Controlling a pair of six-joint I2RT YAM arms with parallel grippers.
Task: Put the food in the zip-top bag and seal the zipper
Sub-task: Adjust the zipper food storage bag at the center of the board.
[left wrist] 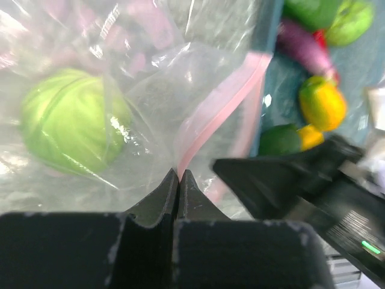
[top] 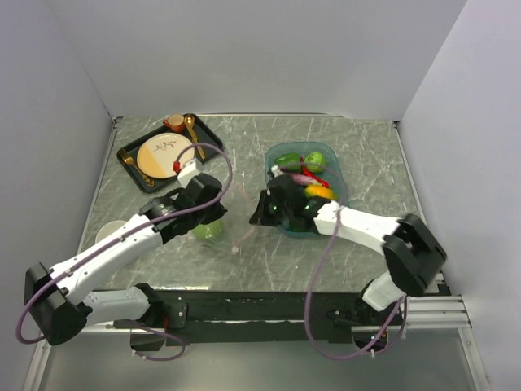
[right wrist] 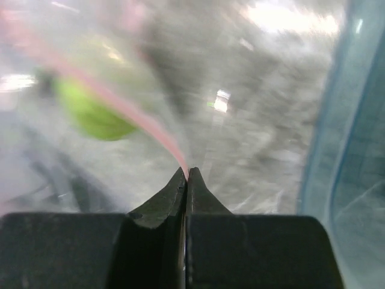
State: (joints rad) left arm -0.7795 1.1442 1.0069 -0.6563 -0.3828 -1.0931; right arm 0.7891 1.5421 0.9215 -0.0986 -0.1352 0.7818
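The clear zip-top bag lies between my two grippers, with one green round toy inside it. My left gripper is shut on the pink zipper strip, with the green toy behind the plastic. My right gripper is shut on the same zipper strip at its other end; the green toy shows blurred. The teal tub holds the green pepper, a green round toy, the eggplant, the red chili and the mango.
A black tray at the back left carries a plate, a cup and a gold spoon. A white bowl sits at the left edge. White walls enclose the table. The tub wall stands right beside my right gripper.
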